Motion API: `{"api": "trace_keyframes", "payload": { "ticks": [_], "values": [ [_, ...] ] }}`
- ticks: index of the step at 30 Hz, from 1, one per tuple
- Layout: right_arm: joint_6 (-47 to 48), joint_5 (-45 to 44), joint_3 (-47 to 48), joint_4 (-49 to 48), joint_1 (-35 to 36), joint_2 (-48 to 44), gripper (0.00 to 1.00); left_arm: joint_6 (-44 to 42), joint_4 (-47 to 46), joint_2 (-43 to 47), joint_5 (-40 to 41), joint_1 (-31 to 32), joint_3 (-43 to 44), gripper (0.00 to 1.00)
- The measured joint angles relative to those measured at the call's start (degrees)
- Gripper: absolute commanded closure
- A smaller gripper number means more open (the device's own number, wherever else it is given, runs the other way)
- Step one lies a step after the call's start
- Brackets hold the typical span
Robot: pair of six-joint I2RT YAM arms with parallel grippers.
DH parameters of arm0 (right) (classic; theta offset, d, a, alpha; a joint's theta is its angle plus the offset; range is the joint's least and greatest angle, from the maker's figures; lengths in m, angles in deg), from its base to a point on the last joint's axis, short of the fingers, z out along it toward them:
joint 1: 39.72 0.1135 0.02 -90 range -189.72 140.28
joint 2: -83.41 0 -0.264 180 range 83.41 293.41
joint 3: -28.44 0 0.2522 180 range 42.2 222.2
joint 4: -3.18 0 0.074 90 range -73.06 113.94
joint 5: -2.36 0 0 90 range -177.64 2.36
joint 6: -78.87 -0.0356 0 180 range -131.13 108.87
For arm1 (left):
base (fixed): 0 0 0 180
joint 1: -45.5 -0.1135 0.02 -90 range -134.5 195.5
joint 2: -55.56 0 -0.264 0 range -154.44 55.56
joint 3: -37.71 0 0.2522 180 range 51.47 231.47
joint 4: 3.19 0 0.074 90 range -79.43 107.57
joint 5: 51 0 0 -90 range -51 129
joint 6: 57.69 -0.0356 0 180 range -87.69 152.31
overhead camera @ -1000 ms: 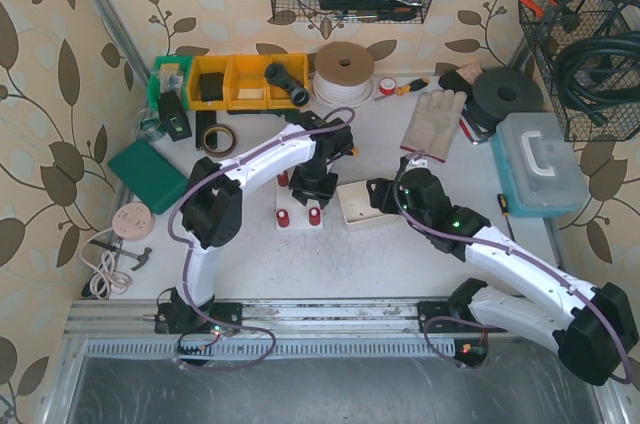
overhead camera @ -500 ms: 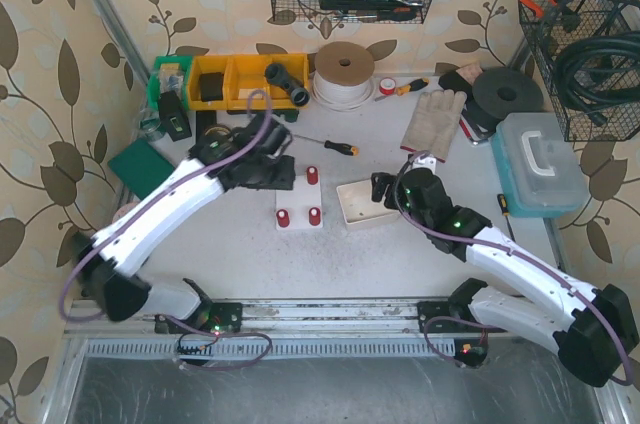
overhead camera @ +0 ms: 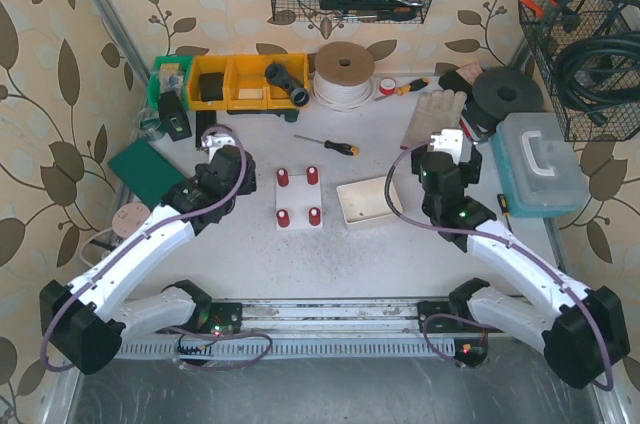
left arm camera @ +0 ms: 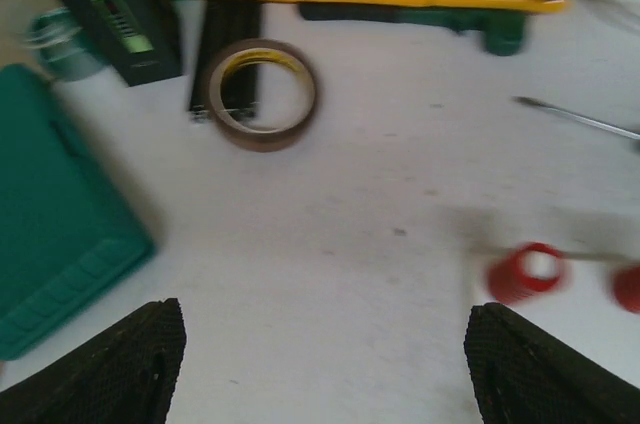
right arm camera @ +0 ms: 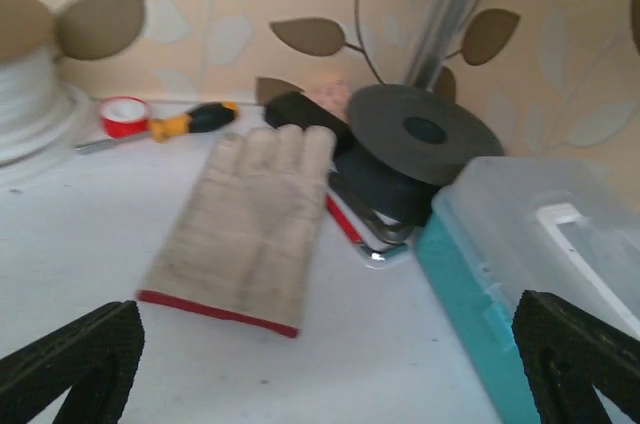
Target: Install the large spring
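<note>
On the white plate (overhead camera: 298, 197) stand four stubby red cylinders (overhead camera: 283, 177) — left jaws and right jaws gape wide, empty.

Bare table (overhead camera: 330, 264) lies open on the near side of the white plate (overhead camera: 298, 197) with its four red posts (overhead camera: 283, 177) (upright, in two pairs), while the white box (overhead camera: 362, 202) stands just right of it and a screwdriver (overhead camera: 328, 144) lies across the gap behind.

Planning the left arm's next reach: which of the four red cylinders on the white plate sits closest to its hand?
The rear-left red cylinder: it stands in the row farther from the arm bases, on the side facing the left hand.
</note>
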Motion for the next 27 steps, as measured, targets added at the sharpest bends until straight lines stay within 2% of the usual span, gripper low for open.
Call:
{"api": "trace_keyframes", "payload": {
  "ticks": [6, 11, 19, 27],
  "values": [
    [5.1, 1.7, -8.3, -8.2, -7.8, 1.3, 0.0, -7.6, -15.7, 3.1, 4.5, -10.4, -16.5, 0.19],
    [6.7, 5.9, -13.5, -15.7, -12.2, 3.0, 0.0, -15.9, -30.5, 2.2, 5.2, -16.5, -25.4, 0.19],
    [8.7, 10.2, -17.7, -29.9, -14.1, 15.4, 0.0, -24.5, -51.6, -3.3, 3.1, -22.3, -33.6, 0.18],
    [10.5, 15.0, -18.1, -36.5, -16.4, 16.7, 0.0, -28.8, -62.6, -10.1, 0.5, -24.3, -35.1, 0.18]
  ]
}}
